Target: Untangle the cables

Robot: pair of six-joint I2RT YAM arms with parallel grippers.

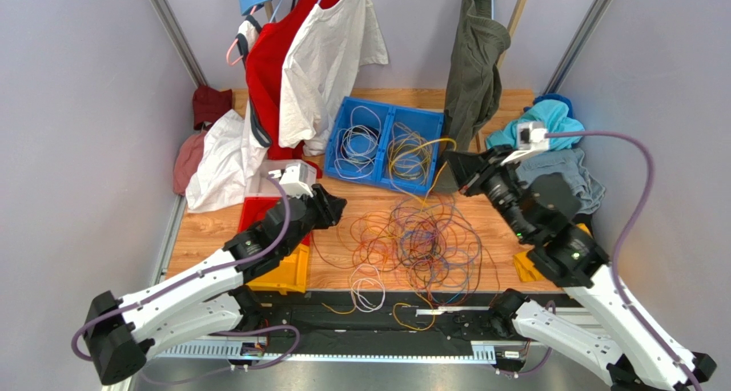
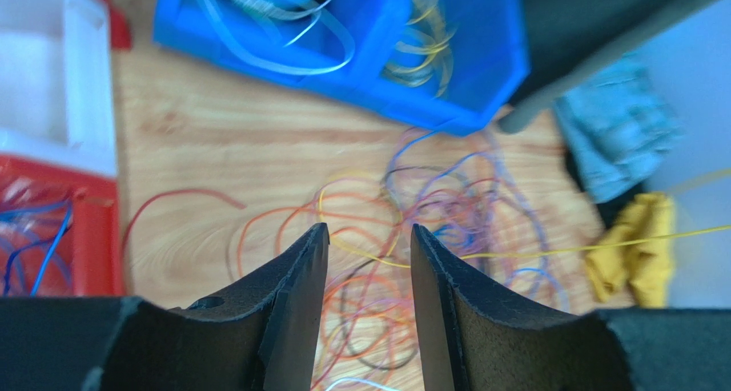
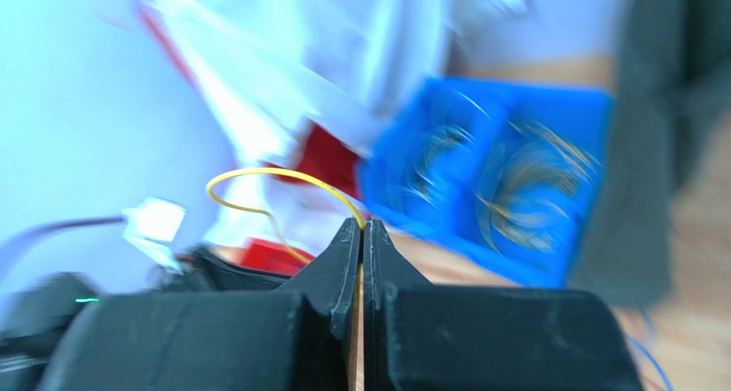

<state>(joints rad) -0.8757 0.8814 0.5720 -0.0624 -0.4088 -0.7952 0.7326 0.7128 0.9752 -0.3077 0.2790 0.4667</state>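
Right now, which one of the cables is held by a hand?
The yellow cable, pinched in the shut right hand. The other cables lie loose and untouched; the left hand is open and holds none.

**Bright even light, soft wrist views**

The top view is evenly lit from above and sharp, with only faint shadows on the table. In the left wrist view the dark left gripper is crisp-edged, while the bin, the cables and the cloth at the right are out of focus. The right wrist view is smeared throughout: the shirts streak and the left wall washes out pale blue. Only the right gripper and the yellow cable look fairly clear.
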